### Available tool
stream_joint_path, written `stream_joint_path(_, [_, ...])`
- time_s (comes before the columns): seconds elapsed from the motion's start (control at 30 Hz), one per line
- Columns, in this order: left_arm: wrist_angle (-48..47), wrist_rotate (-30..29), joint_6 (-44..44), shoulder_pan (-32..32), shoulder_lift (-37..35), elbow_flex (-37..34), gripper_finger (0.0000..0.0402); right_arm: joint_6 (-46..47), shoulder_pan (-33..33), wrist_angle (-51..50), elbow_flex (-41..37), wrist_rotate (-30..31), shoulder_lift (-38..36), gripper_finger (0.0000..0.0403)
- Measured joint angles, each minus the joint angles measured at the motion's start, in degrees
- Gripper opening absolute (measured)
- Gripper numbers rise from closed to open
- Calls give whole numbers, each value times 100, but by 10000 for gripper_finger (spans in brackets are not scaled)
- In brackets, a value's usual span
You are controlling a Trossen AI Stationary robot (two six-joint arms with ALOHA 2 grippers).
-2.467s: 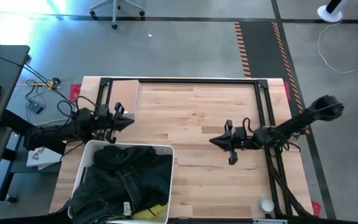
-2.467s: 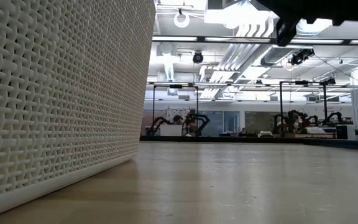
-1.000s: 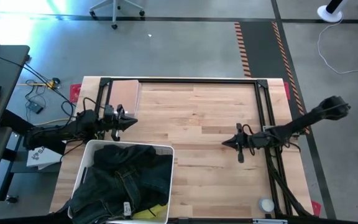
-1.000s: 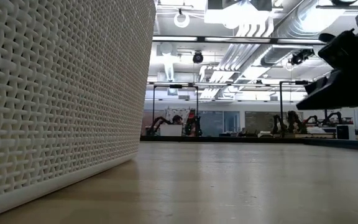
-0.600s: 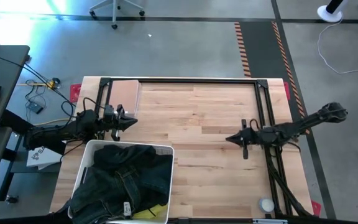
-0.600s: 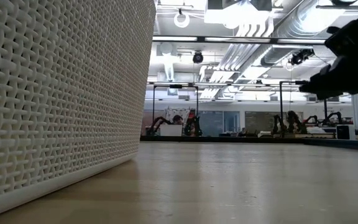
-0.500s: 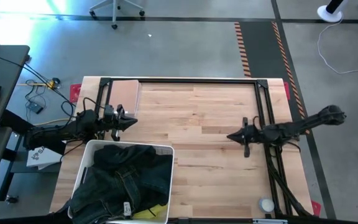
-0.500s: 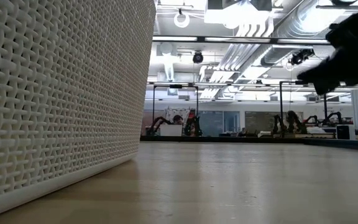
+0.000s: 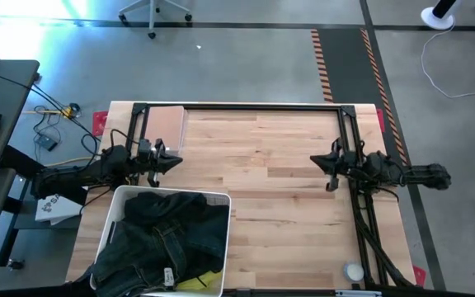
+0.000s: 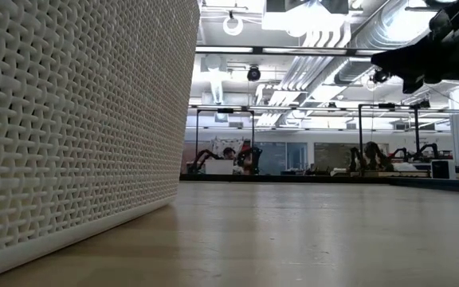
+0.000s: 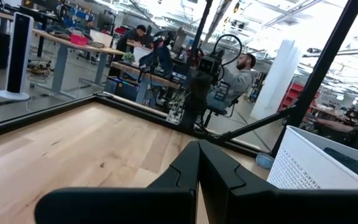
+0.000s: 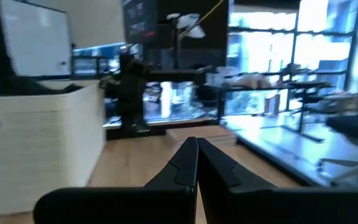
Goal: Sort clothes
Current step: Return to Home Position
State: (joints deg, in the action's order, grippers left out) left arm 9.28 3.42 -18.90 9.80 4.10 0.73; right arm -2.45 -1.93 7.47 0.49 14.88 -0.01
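Denim jeans [image 9: 165,239], white tag [image 9: 169,276] unreadable, top the white bin [image 9: 213,195].

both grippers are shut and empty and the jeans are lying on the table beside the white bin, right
Not quite. The jeans lie inside the white bin, not beside it, as the high view shows. The left gripper and right gripper are indeed shut and empty.

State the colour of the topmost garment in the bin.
The jeans are dark blue denim; high view.
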Motion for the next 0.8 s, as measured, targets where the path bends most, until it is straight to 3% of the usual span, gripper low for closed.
stream_joint_path(0.2, [-51,-2,0,0,22,0,3,7,551,-364,0,-1007,0,0])
stream_joint_path(0.8, [-49,-1,2,0,22,0,3,-102,645,-587,0,-1043,39,0])
